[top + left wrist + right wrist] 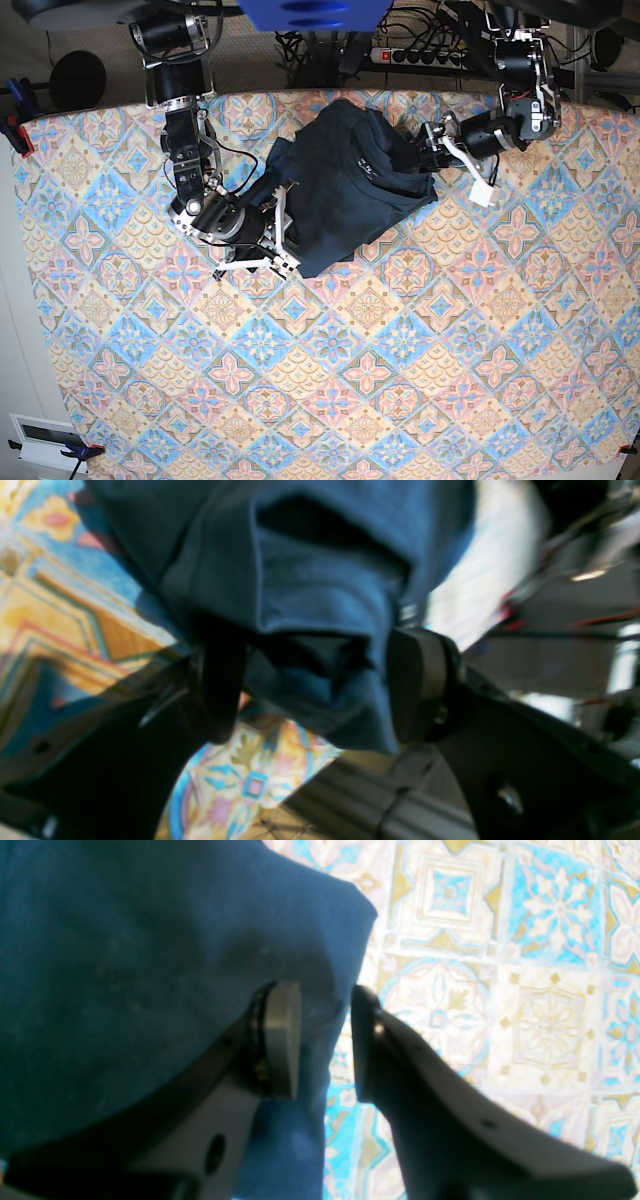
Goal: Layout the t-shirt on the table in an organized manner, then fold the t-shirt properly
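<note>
Spread left end effector (310, 690) straddles the crumpled navy t-shirt (345, 190); right end effector (325, 1035) hovers part open over its edge.

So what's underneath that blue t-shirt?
Under the crumpled t-shirt only the patterned tablecloth shows, running out from its edges on every side. Whatever lies beneath the middle of the heap is covered by the cloth itself.
</note>
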`<act>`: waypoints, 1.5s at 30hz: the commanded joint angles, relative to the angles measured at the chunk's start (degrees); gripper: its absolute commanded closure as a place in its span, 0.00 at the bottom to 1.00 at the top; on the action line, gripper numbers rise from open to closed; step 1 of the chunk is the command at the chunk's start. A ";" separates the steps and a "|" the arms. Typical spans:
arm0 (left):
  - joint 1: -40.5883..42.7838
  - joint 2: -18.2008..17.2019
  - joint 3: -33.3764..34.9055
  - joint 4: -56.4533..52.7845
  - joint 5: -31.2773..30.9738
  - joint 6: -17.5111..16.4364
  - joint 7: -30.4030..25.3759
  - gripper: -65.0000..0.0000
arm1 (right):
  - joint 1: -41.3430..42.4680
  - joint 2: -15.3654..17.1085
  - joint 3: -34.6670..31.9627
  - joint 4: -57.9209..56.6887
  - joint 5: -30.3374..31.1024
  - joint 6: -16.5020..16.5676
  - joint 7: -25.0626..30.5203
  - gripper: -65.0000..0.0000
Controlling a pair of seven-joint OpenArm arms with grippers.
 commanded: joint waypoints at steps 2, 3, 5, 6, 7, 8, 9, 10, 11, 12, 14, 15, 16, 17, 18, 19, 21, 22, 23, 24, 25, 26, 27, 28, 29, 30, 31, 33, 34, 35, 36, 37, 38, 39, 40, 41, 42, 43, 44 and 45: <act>0.11 -0.51 -1.06 -0.39 -3.86 -0.43 -0.24 0.36 | 1.20 -0.12 0.06 1.06 0.87 -0.05 1.34 0.75; -0.07 -0.51 -1.06 -1.62 -5.09 -0.43 -0.24 0.36 | 1.20 -0.12 0.06 1.06 0.87 -0.05 1.34 0.75; -0.42 -0.51 -1.06 -4.26 -5.89 -0.43 -0.59 0.36 | 1.20 -0.12 0.06 1.06 0.87 -0.05 1.34 0.75; -0.60 -0.42 -1.06 -5.58 -5.97 -0.43 -0.68 0.36 | 1.20 -0.12 0.06 1.06 0.87 -0.05 1.34 0.75; -1.39 -0.33 -1.06 -6.72 -6.06 -0.43 -0.68 0.36 | 1.20 -0.12 0.06 1.06 0.87 -0.05 1.34 0.75; -2.00 -0.33 -1.06 -7.78 -6.06 -0.43 -0.68 0.36 | 1.20 -0.12 0.06 1.06 0.87 -0.05 1.34 0.75; -2.44 -0.24 -0.98 -8.39 -6.06 -0.43 -0.68 0.36 | 1.20 -0.12 0.06 1.06 0.87 -0.05 1.34 0.75; -2.71 0.20 -0.98 -8.75 -6.06 -0.43 -0.68 0.36 | 1.20 -0.12 0.06 1.06 0.87 -0.05 1.34 0.75; -2.88 0.64 -0.98 -8.75 -6.06 -0.43 -0.68 0.36 | 1.20 -0.12 0.06 1.06 0.87 -0.05 1.34 0.75; -2.97 0.81 -0.98 -8.66 -6.06 -0.43 -0.50 0.36 | 1.20 -0.12 0.06 1.06 0.87 -0.05 1.34 0.75; -3.85 0.90 -0.89 -8.57 -6.32 -0.43 -0.24 0.36 | 1.20 -0.12 0.06 1.06 0.87 -0.05 1.34 0.75; -3.94 0.90 -0.80 -8.57 -6.85 -0.43 -0.24 0.36 | 1.20 -0.12 0.06 1.06 0.87 -0.05 1.43 0.75; -3.94 0.99 -0.80 -8.66 -7.47 -0.43 -0.24 0.36 | 1.20 -0.12 0.06 1.06 0.87 -0.05 1.43 0.75; -4.03 0.99 -0.80 -8.66 -8.08 -0.43 -0.24 0.36 | 1.20 -0.12 0.06 1.06 0.87 -0.05 1.43 0.75; -4.03 0.99 -0.80 -8.66 -8.96 -0.43 -0.24 0.36 | 1.20 -0.12 0.06 1.06 0.87 -0.05 1.43 0.75; -4.03 0.99 -0.80 -8.57 -10.10 -0.43 -0.24 0.36 | 1.20 -0.12 0.06 1.06 0.87 -0.05 1.43 0.75; -3.94 0.72 -0.98 -8.57 -11.69 -0.43 0.02 0.36 | 1.20 -0.12 0.06 1.06 0.87 -0.05 1.43 0.75; -3.94 0.64 -1.06 -8.57 -11.95 -0.43 0.64 0.36 | 1.20 -0.12 0.06 1.06 0.96 -0.05 1.43 0.75; -3.94 0.55 -1.06 -8.57 -12.13 -0.43 1.17 0.36 | 1.20 -0.12 0.06 1.06 0.96 -0.05 1.43 0.75; -3.94 0.46 -1.15 -8.48 -12.21 -0.43 1.69 0.36 | 1.20 -0.12 0.15 1.06 0.96 -0.05 1.43 0.75; -3.85 0.28 -1.15 -8.39 -12.21 -0.43 1.78 0.36 | 1.20 -0.12 0.15 1.06 0.96 -0.05 1.43 0.75; -3.76 -0.42 -1.15 -8.39 -12.30 -0.43 1.78 0.36 | 1.20 -0.12 0.15 1.06 0.96 -0.05 1.43 0.75; -3.76 -0.68 -1.15 -8.39 -12.30 -0.43 1.52 0.36 | 1.20 -0.12 0.15 1.06 0.96 -0.05 1.43 0.75; -3.85 -0.59 -1.15 -8.39 -12.30 -0.43 1.34 0.36 | 1.20 -0.12 0.15 1.06 0.96 -0.05 1.43 0.75; -3.94 -0.42 -1.15 -8.39 -12.30 -0.43 1.34 0.36 | 1.20 -0.12 0.06 1.06 0.96 -0.05 1.43 0.75; -4.03 -0.33 -1.15 -8.39 -12.30 -0.43 1.34 0.36 | 1.20 -0.12 0.06 1.06 0.96 -0.05 1.43 0.75; -4.46 -0.16 -1.15 -8.39 -12.21 -0.43 1.34 0.36 | 1.20 -0.12 0.06 1.06 0.96 -0.05 1.43 0.75; -5.70 0.99 -1.06 -8.83 -11.78 -0.43 1.25 0.36 | 1.29 -0.12 0.06 0.98 0.96 -0.05 1.43 0.75; -6.22 1.25 -0.98 -9.01 -11.69 -0.43 1.25 0.36 | 1.29 -0.12 0.06 0.98 0.96 -0.05 1.43 0.75; -6.49 1.43 -0.80 -9.27 -11.60 -0.43 1.25 0.36 | 1.29 -0.12 0.06 0.98 0.96 -0.05 1.43 0.75; -7.01 1.95 -0.80 -9.98 -11.51 -0.43 1.25 0.36 | 1.29 -0.12 0.06 0.98 0.96 -0.05 1.43 0.75; -7.81 2.57 -0.80 -10.59 -10.98 -0.43 1.25 0.36 | 1.29 -0.12 0.06 0.98 0.96 -0.05 1.43 0.75; -8.33 3.01 -0.80 -11.12 -10.10 -0.43 1.25 0.36 | 1.29 -0.12 0.06 0.98 0.96 -0.05 1.43 0.75; -8.86 3.45 -0.71 -11.56 -9.05 -0.43 1.43 0.36 | 1.29 -0.12 0.06 0.98 0.96 -0.05 1.43 0.75; -9.21 3.71 -0.71 -11.65 -8.08 -0.43 1.61 0.36 | 1.29 -0.12 0.06 0.98 0.96 -0.05 1.43 0.75; -9.30 3.80 -0.71 -11.65 -7.73 -0.43 1.61 0.37 | 1.29 -0.12 0.06 0.98 0.96 -0.05 1.43 0.75; -9.39 4.24 -0.71 -11.65 -7.38 -0.43 1.61 0.39 | 1.29 -0.12 0.06 0.98 0.96 -0.05 1.43 0.75; -9.39 4.42 -0.71 -11.65 -7.38 -0.43 1.61 0.44 | 1.29 -0.12 0.06 0.98 0.96 -0.05 1.43 0.75; -9.56 4.59 -0.71 -11.65 -7.38 -0.43 1.52 0.55 | 1.29 -0.12 0.06 0.98 0.96 -0.05 1.43 0.75; -10.09 4.68 -0.71 -11.65 -7.38 -0.43 1.52 0.68 | 1.29 -0.12 0.06 0.98 0.96 -0.05 1.43 0.75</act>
